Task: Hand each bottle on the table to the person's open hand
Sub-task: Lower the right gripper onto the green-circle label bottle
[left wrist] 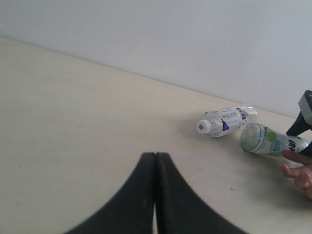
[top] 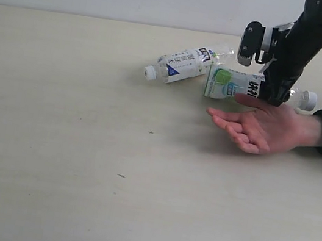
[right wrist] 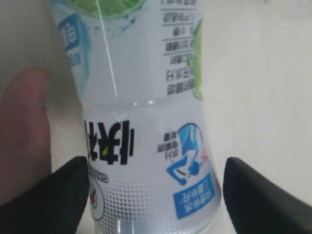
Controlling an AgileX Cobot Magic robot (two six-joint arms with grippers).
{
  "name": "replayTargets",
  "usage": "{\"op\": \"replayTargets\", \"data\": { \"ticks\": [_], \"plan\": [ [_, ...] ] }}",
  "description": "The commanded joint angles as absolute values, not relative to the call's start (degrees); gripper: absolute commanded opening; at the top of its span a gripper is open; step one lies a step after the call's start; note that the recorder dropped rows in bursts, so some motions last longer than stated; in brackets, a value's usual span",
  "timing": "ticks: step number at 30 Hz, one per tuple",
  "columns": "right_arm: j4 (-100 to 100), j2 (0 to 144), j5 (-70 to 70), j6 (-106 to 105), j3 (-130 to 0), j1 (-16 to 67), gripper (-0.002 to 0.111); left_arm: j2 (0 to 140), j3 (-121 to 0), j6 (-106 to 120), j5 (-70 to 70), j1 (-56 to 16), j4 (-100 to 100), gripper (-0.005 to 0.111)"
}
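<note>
Bottles in view are two. The lime bottle (top: pixel 232 84) is on its side right at the hand (top: pixel 268 129), just over the thumb (top: pixel 249 101). Its white cap (top: pixel 308 100) points away from the blue bottle (top: pixel 181 64). The blue bottle lies on the table (top: pixel 83 144) close by, and nothing touches it. The lime bottle's far end rests on the table.

The right gripper (top: pixel 274 95) stands around the lime bottle, near the cap end. Its jaws are wide apart. One pad (right wrist: pixel 53 195) sits against the plastic, but a thin strip of table shows between the bottle and the other pad. So I think it is let loose, not squeezed. The left gripper (left wrist: pixel 155 156) is well above bare table with its jaws pressed together and nothing in them.

These bottles look small and light. I cannot tell how full they are. The plastic looks thin, so I think it will bend in if it is pinched hard. It is smooth and round, so it may slip or roll away.

A good place to hold is across the round body, near the middle. Then neither end tips down. The cap is too small to pinch well. For the blue bottle, the jaws should come down on both long sides, so it does not roll off.
</note>
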State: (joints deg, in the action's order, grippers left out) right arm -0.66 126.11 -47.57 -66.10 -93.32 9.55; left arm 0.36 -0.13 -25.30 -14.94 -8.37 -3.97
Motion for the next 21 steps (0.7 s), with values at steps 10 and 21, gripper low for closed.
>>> {"op": "replayTargets", "data": {
  "ticks": [10, 21],
  "plan": [
    [-1.1, 128.1, -48.3, -66.4, -93.5, 9.3, 0.079, 0.0, 0.0, -25.1, -14.7, -8.6, -4.1, 0.0],
    [-0.9, 129.1, -47.8, -66.4, -93.5, 9.3, 0.072, 0.0, 0.0, -25.1, -14.7, -8.6, -4.1, 0.0]
  ]
}}
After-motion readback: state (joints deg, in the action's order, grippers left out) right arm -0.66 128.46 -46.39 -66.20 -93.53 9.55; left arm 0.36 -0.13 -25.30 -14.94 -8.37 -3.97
